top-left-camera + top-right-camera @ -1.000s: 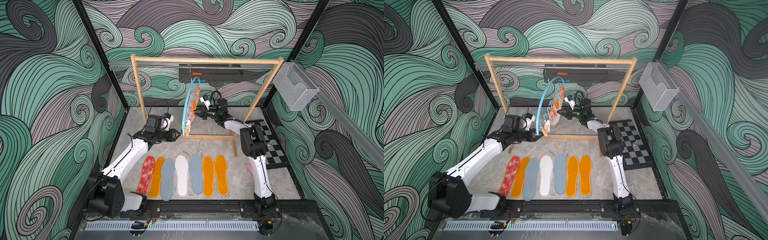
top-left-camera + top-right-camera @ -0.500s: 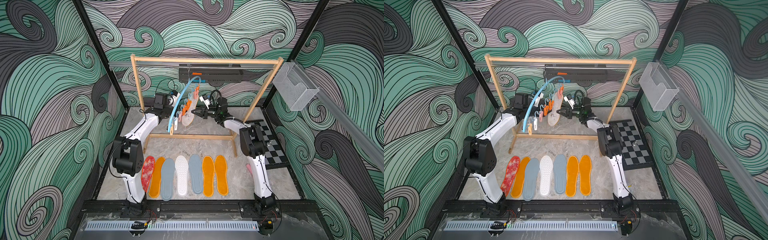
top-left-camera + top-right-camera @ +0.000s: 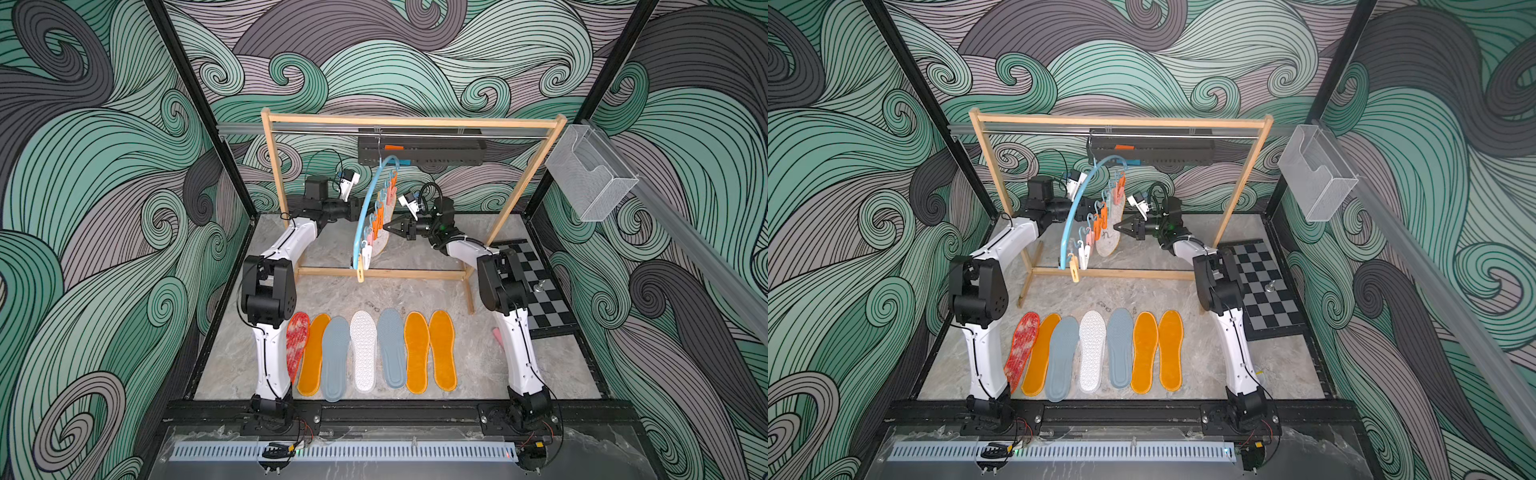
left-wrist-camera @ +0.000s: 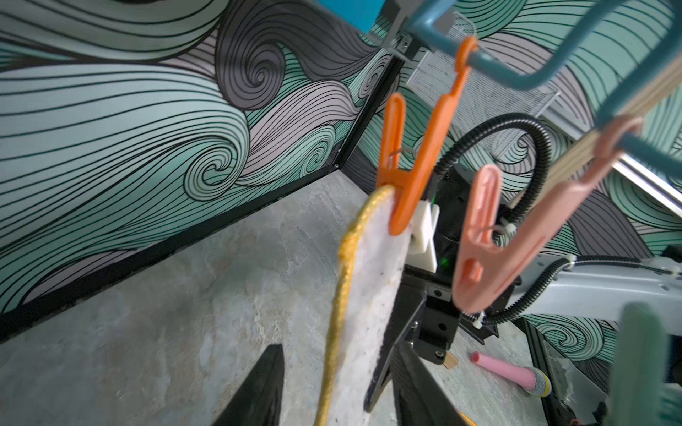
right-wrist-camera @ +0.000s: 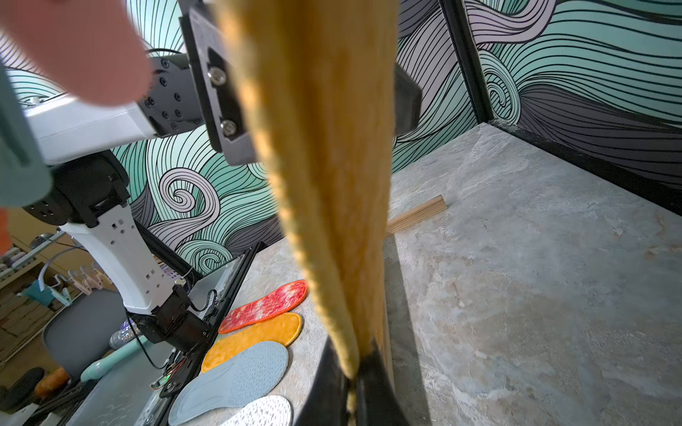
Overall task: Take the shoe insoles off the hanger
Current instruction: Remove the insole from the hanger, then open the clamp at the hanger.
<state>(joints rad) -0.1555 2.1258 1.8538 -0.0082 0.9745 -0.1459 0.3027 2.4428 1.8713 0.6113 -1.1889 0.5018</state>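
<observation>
The light blue hanger (image 3: pixel 365 216) (image 3: pixel 1073 212) hangs by its hook from the rack's metal rod. One insole (image 3: pixel 384 237) (image 3: pixel 1111 232) (image 4: pixel 372 287) (image 5: pixel 324 147), pale felt with a yellow-orange edge, still hangs from an orange clip (image 4: pixel 406 191). My right gripper (image 3: pixel 386 227) (image 3: pixel 1117 227) (image 5: pixel 352 369) is shut on that insole's edge. My left gripper (image 3: pixel 1090 208) (image 4: pixel 337 346) is open on the hanger's other side, its fingers (image 4: pixel 265 383) either side of the insole without touching. Several insoles (image 3: pixel 363 351) (image 3: pixel 1092 351) lie in a row on the floor in front.
The wooden-framed rack (image 3: pixel 411 121) stands across the back, its base bar (image 3: pixel 395 273) on the floor. A pink cone-shaped stick (image 3: pixel 497 333) (image 4: pixel 505 370) lies beside the right arm. A checkered mat (image 3: pixel 536 282) lies at the right. A wire basket (image 3: pixel 590 178) hangs on the right wall.
My left arm swung from in front of the hanger up to its back left side, and its jaws widened. The hanger swung. My right gripper kept its hold on the hanging insole.
</observation>
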